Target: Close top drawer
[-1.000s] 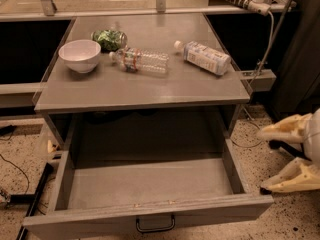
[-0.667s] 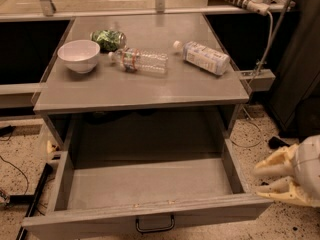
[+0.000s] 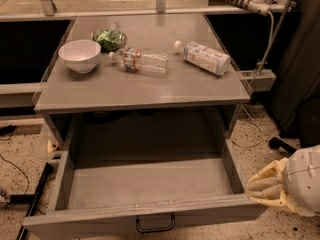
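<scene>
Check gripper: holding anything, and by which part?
Nothing is held. The gripper is low at right, beside the right front corner of the open top drawer, clear of its handle. Whether it touches the corner is unclear.

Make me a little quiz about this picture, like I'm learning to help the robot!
1. Fill in: ___ bottles lie on their sides on the tabletop.
2. True or false: the top drawer is pulled out.
3. Where is the tool?
A) above the tabletop
B) low on the right, beside the top drawer's front right corner
C) down inside the top drawer

Key:
1. Two: the clear bottle and the white-labelled bottle.
2. True.
3. B.
</scene>
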